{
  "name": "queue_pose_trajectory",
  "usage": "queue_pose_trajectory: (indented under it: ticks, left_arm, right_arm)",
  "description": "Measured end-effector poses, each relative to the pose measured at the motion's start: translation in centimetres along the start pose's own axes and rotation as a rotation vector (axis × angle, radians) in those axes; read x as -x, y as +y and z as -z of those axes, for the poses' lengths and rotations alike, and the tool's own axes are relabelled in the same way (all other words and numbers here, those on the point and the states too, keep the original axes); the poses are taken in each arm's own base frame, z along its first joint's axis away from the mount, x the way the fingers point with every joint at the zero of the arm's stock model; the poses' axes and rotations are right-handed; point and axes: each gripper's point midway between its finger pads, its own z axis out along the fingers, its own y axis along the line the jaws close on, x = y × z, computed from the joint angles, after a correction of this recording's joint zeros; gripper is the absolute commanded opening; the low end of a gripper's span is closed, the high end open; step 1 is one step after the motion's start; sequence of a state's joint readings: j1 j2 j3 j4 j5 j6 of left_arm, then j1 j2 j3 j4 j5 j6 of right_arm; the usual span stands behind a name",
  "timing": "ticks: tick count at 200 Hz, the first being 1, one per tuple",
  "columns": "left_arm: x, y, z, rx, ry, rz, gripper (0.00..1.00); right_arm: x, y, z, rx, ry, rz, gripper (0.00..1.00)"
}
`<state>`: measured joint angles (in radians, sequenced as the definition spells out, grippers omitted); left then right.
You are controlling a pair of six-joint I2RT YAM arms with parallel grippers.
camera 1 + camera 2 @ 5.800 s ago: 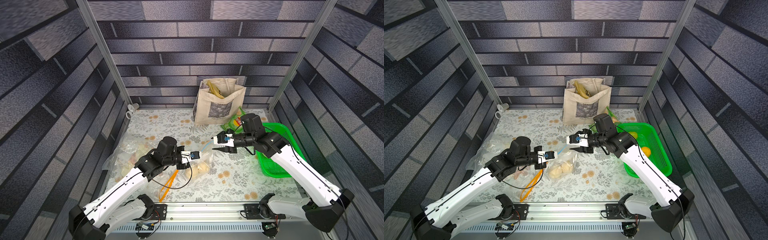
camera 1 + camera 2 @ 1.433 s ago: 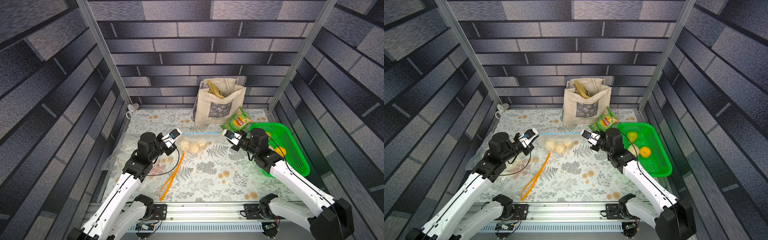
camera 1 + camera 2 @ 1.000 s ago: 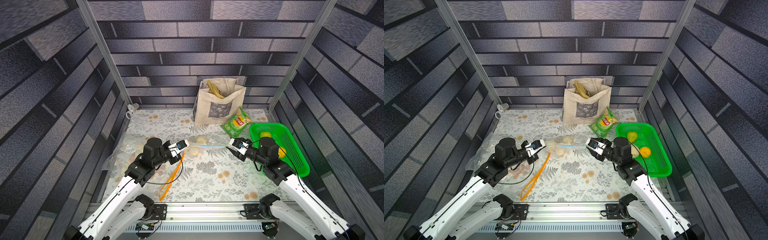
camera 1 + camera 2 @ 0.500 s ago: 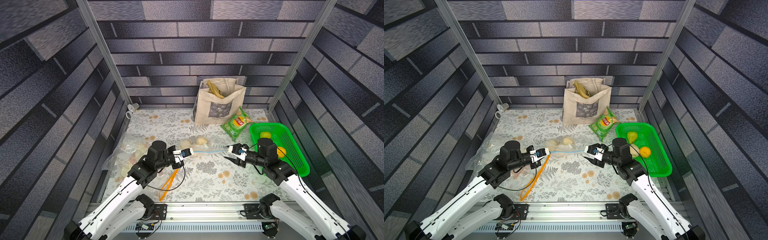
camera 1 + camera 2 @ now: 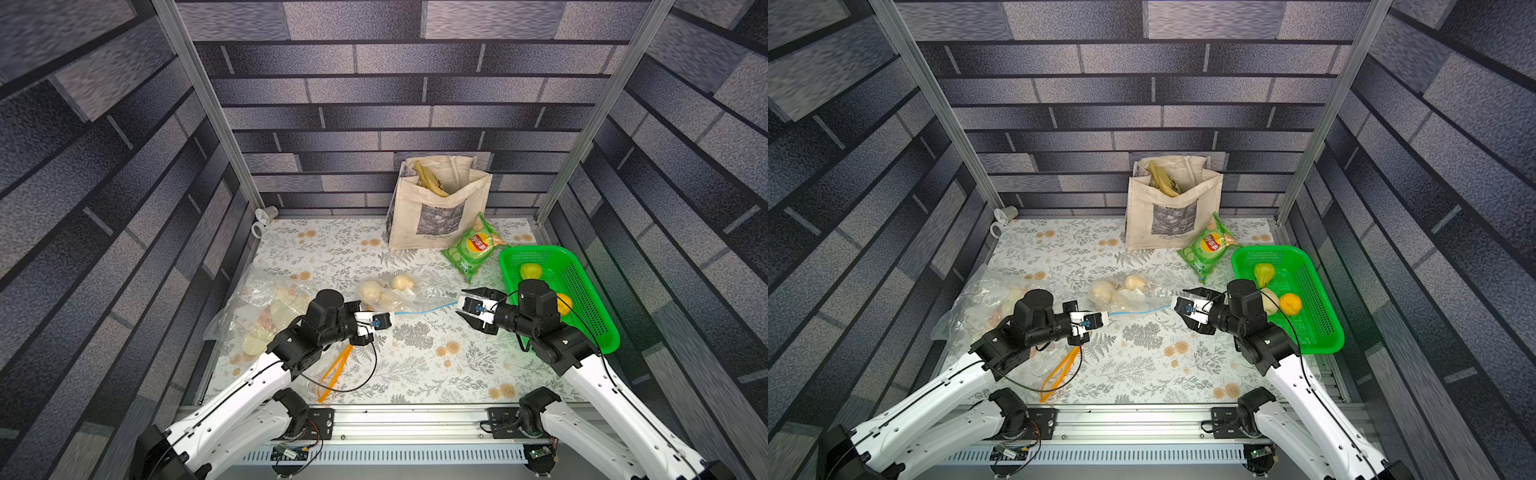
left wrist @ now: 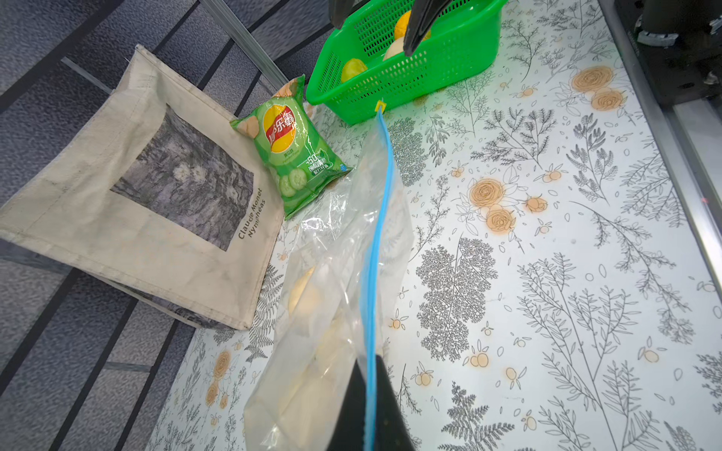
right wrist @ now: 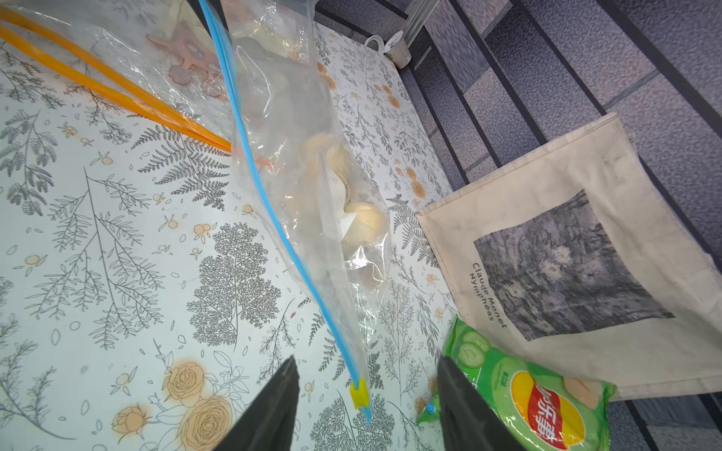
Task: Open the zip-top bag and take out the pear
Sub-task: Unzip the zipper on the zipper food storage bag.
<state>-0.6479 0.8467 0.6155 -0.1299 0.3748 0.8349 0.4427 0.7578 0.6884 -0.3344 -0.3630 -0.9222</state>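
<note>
The zip-top bag (image 5: 399,291) lies slack mid-table on the floral mat (image 5: 415,365), pale fruit (image 5: 371,291) inside, its blue zip strip (image 5: 424,308) sagging where a second ago it hung taut between both arms. The left gripper (image 6: 369,367) stays clenched on the strip's 9 o'clock end. At 3 o'clock the right gripper (image 7: 366,359) has released, jaws spread astride the yellow slider (image 7: 358,390); the green basket (image 5: 582,291) sits beyond.

Clear glossy plastic zip-top bag (image 5: 399,293), perforated green plastic basket (image 5: 582,291), matt cloth tote (image 5: 436,212), shiny chip packet (image 5: 473,247)
</note>
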Motion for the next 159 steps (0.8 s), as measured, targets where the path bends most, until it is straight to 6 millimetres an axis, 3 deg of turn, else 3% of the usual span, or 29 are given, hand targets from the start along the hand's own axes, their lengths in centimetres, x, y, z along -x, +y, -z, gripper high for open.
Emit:
queue_pose_trajectory:
  ticks: [66,159]
  left_arm:
    - [-0.8,-0.4,0.2,0.040,0.025,-0.170,0.00]
    - [-1.0,0.0,0.4,0.078,0.078,-0.407,0.00]
  right_arm:
    - [-0.9,0.2,-0.6,0.012,0.032,0.039,0.57]
    - [0.1,0.7,-1.9,0.052,-0.053,-0.024,0.51]
